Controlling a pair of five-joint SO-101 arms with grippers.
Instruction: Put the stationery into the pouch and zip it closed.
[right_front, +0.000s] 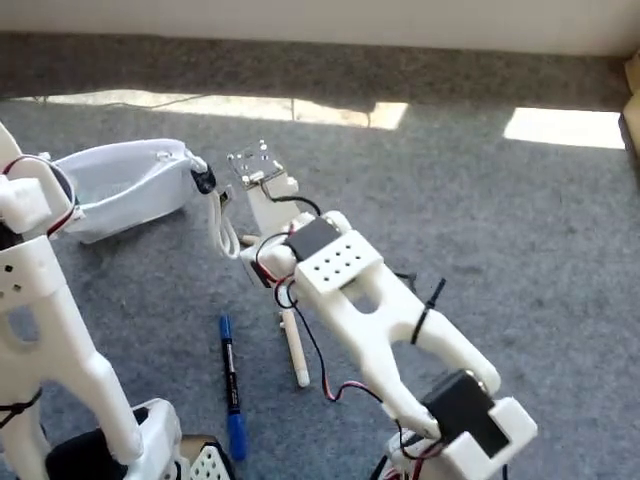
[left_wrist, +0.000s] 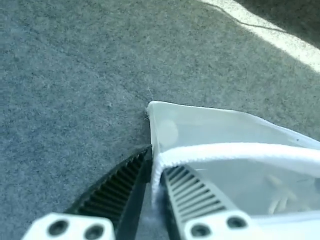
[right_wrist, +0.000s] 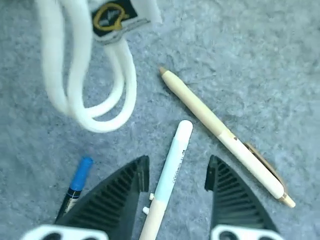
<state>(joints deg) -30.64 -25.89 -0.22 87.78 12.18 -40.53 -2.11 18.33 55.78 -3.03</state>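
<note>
Soft fabric is giving where your left gripper (left_wrist: 156, 164) is pinching the pouch (left_wrist: 215, 125) rim on the carpet (left_wrist: 60, 75). Your right gripper (right_wrist: 178, 164) is hanging spread astride the white pen (right_wrist: 173, 160). It is probably light, stiff and slippery, so you're best gripping mid-barrel.

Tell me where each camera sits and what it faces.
High view: above the carpet, looking down on the left arm, right arm, pouch and blue pen.
Left wrist view: on the left arm, looking past the left gripper clamped on the pouch rim.
Right wrist view: on the right arm, looking past the open right gripper at a white pen.
Shared: high and right wrist views show the blue pen.
</note>
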